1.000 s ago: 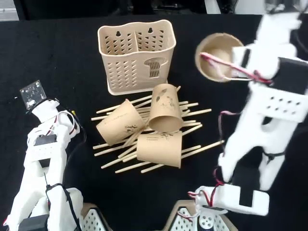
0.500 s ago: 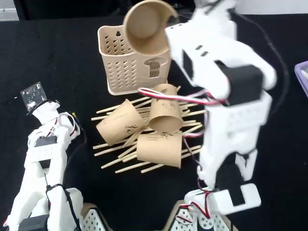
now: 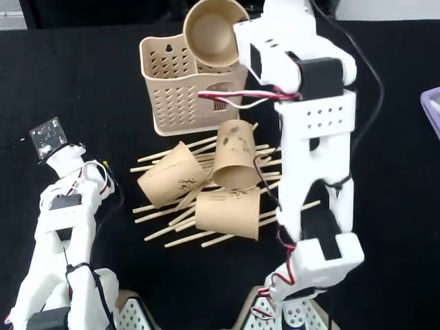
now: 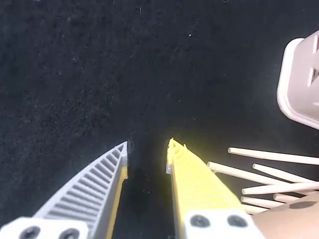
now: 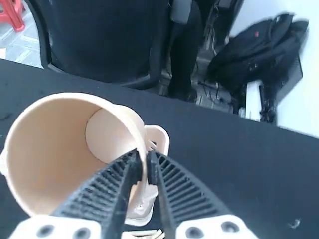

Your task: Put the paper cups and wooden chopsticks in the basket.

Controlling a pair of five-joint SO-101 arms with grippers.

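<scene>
The right gripper point(image 5: 143, 154) was clamped on the rim of a paper cup point(image 3: 212, 34): one finger inside the wall, the other outside. The held cup hung over the far right corner of the basket point(image 3: 172, 96), above its rim. Its mouth faced up toward the high camera, with the long axis close to upright and slightly tipped. The basket stood upright near the middle of the table's point(image 3: 103, 89) far edge.

The right arm rose from its base at the near edge and stretched out tall over the right end of the chopsticks point(image 3: 295, 210), its wrist over the basket's right side.

Three more cups lay tipped on the scattered chopsticks just in front of the basket. The left cup point(image 3: 170, 175) lay on a diagonal. The middle cup point(image 3: 236, 155) ran from far to near, its wider end nearer. The near cup point(image 3: 228, 213) lay crosswise, its wider end to the right. Most chopsticks ran roughly left to right, fanned out.

The left arm sat folded low at the near left corner. The left gripper point(image 4: 148, 144) was spread open and held nothing, pointing out over bare black cloth. Chopstick tips and a basket corner lay just off to one side.
</scene>
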